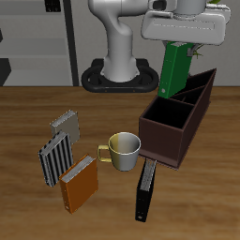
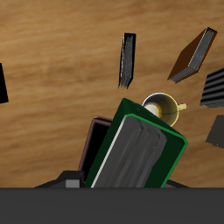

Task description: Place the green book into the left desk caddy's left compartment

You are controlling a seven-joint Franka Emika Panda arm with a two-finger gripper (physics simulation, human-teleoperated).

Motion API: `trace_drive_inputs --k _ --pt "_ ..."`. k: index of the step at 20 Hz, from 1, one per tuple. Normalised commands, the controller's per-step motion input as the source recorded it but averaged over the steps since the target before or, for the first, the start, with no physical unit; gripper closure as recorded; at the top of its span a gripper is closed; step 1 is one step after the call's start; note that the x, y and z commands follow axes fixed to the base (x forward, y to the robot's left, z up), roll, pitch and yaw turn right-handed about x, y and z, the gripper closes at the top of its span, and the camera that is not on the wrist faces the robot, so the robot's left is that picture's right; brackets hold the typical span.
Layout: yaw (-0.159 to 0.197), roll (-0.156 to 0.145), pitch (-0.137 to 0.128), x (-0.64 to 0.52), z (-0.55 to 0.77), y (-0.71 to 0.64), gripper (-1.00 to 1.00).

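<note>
My gripper [image 1: 179, 43] is shut on the green book [image 1: 174, 69] and holds it upright, hanging down from the fingers. The book's lower end is just above the far, narrow divided sections [image 1: 194, 89] of the left desk caddy [image 1: 174, 134], a long dark maroon-brown box. I cannot tell which narrow section it is over, or whether it touches a divider. In the wrist view the green book [image 2: 140, 150] fills the middle, seen end on with its pale page edges, and a piece of the caddy [image 2: 91, 144] shows beside it.
A cream mug [image 1: 123, 147] stands beside the caddy's big square section. A black book [image 1: 146, 188] and an orange-brown book [image 1: 79, 184] lie near the table's front edge. A grey-and-black striped object and a plain grey book lie beyond the orange-brown book.
</note>
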Motion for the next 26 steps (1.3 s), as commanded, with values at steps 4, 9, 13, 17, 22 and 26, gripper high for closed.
trace_drive_inputs --k 4,9,13,17,22,26 --pt "0.016 -0.025 -0.005 -0.47 0.14 -0.03 1.0" --pt "0.013 0.015 0.003 -0.53 -0.05 0.0 1.0" --pt "-0.004 0.029 -0.024 -0.49 -0.16 0.03 1.0" --pt "-0.042 -0.01 0.023 -0.35 -0.16 0.01 1.0" --pt "-0.04 -0.007 -0.006 -0.45 0.01 0.05 1.0" --pt "-0.03 0.014 -0.002 -0.38 0.01 0.13 1.0"
